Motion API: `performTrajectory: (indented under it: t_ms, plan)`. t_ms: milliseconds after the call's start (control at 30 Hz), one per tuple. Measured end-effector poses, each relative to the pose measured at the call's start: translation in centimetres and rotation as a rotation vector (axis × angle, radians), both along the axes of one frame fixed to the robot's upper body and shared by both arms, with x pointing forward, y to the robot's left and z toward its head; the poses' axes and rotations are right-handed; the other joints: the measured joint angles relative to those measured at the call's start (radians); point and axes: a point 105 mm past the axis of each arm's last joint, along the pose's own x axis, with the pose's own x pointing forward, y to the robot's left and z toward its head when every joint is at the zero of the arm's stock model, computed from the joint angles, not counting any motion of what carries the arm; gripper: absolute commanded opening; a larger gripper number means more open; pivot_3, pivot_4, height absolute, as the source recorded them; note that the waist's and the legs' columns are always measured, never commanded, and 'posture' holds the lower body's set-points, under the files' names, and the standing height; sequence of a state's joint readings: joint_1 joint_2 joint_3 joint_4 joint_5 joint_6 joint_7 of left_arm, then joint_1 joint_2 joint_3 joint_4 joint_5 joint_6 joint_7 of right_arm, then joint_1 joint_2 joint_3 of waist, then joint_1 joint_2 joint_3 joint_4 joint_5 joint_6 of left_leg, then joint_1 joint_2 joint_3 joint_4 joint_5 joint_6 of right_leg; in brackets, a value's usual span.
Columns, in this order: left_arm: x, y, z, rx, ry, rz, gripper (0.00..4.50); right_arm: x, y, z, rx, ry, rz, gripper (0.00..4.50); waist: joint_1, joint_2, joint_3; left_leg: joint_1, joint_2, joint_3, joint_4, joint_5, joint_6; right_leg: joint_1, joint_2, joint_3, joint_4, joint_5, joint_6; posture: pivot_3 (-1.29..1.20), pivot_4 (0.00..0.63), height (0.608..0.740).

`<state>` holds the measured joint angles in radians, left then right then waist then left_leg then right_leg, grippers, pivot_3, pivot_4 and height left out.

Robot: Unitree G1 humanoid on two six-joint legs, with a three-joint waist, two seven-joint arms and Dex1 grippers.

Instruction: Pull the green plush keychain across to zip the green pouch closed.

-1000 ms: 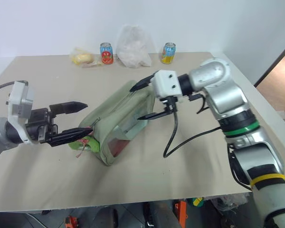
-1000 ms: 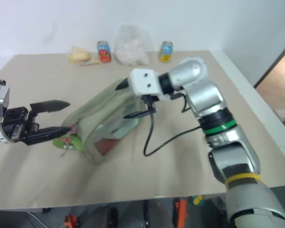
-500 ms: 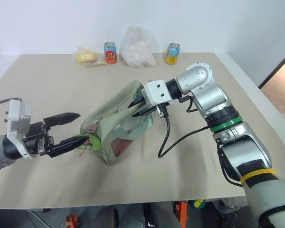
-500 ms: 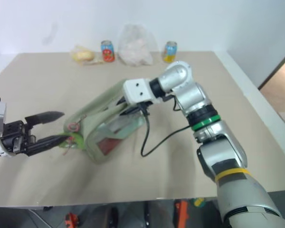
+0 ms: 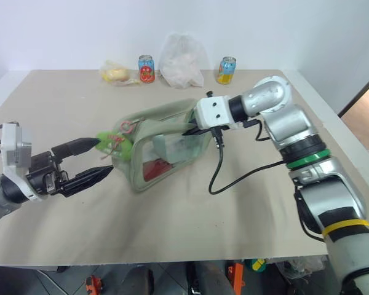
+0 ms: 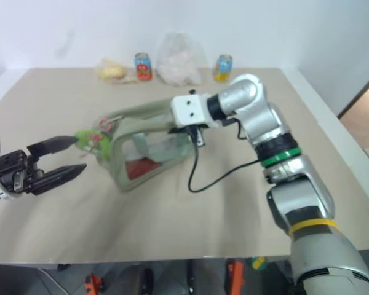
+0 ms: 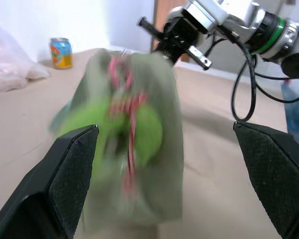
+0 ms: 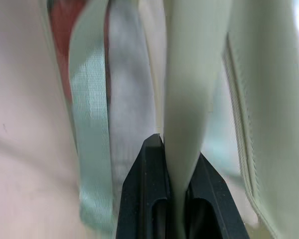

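With our right gripper [image 5: 190,129] pinching the green pouch [image 5: 166,147] rim and our left gripper [image 5: 93,158] gaping, the green plush keychain [image 5: 114,141] dangles just beyond its upper finger, so closing now risks missing it.

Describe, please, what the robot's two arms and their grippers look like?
The right arm is silver with green and yellow bands, a white wrist block and a looping black cable. Both the left gripper and right gripper have tapered black fingers.
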<state>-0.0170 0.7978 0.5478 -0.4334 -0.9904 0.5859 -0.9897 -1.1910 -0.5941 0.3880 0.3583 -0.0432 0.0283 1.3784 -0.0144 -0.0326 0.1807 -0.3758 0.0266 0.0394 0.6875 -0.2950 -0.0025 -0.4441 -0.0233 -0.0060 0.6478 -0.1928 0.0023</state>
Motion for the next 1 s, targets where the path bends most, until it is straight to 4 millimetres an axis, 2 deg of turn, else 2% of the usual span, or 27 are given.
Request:
performTrajectory:
  t_ms: [100, 200, 367, 467, 600, 767, 867, 1000]
  plan:
    - [-0.2, -0.2, -0.3, -0.013, 0.003, 0.000, 4.50, -0.5, -0.8, 1.3, 0.017, 0.040, -0.106, 0.06, -0.003, 0.001, 0.000, 0.000, 0.001, -0.001, 0.000, 0.000, 0.000, 0.000, 0.001, -0.001, 0.000, -0.001, -0.001, 0.00, 0.150, 0.740]
    - [-0.1, -0.3, -0.4, -0.026, 0.007, 0.010, 4.50, -1.1, -0.8, 1.9, 0.016, 0.052, -0.124, 0.06, -0.006, 0.001, 0.001, 0.000, 0.003, -0.001, -0.001, 0.000, 0.000, 0.000, 0.002, -0.002, 0.000, -0.001, -0.002, 0.00, 0.150, 0.740]
    - [0.2, -1.1, -0.6, -0.039, 0.012, -0.013, 4.50, -1.6, 0.5, 2.9, 0.066, 0.087, -0.182, 0.06, -0.007, 0.002, 0.001, 0.001, 0.004, -0.003, -0.001, 0.000, 0.000, -0.001, 0.009, -0.002, 0.000, -0.001, -0.005, 0.00, 0.150, 0.740]
    - [0.4, -1.3, -0.3, -0.040, -0.007, -0.018, 4.50, -1.8, 1.1, 2.1, 0.062, 0.116, -0.202, 0.06, -0.006, 0.002, 0.001, 0.001, 0.004, -0.004, -0.001, 0.000, 0.000, 0.000, 0.009, -0.003, 0.001, -0.002, -0.006, 0.00, 0.150, 0.740]
    - [0.4, -1.4, -0.3, -0.042, -0.006, -0.020, 4.50, -1.4, 1.1, -1.0, 0.035, 0.178, -0.264, 0.06, -0.006, 0.002, 0.001, 0.000, 0.004, -0.003, -0.001, 0.000, 0.000, 0.000, 0.008, -0.002, 0.001, -0.002, -0.005, 0.00, 0.150, 0.740]
    - [0.4, -1.4, 0.3, -0.038, -0.017, -0.030, 4.50, -1.7, 2.0, -1.7, 0.076, 0.186, -0.260, 0.06, -0.006, 0.000, 0.000, 0.000, 0.004, -0.003, -0.001, 0.000, 0.000, 0.000, 0.007, -0.003, 0.001, -0.002, -0.004, 0.00, 0.150, 0.740]
    - [0.3, -1.2, 1.2, -0.026, -0.049, -0.029, 4.50, -1.2, 2.6, -1.7, 0.148, 0.207, -0.279, 0.06, -0.011, 0.000, 0.000, 0.002, 0.004, -0.002, -0.001, 0.000, -0.001, 0.000, 0.009, -0.002, 0.001, -0.001, -0.004, 0.00, 0.150, 0.740]
    - [0.3, -1.2, 1.3, -0.012, -0.050, -0.033, 4.50, -0.4, 2.7, -1.6, 0.216, 0.237, -0.325, 0.06, -0.013, 0.000, 0.000, 0.002, 0.006, -0.003, -0.001, 0.001, -0.002, 0.000, 0.012, -0.002, 0.001, -0.001, -0.006, 0.00, 0.150, 0.740]
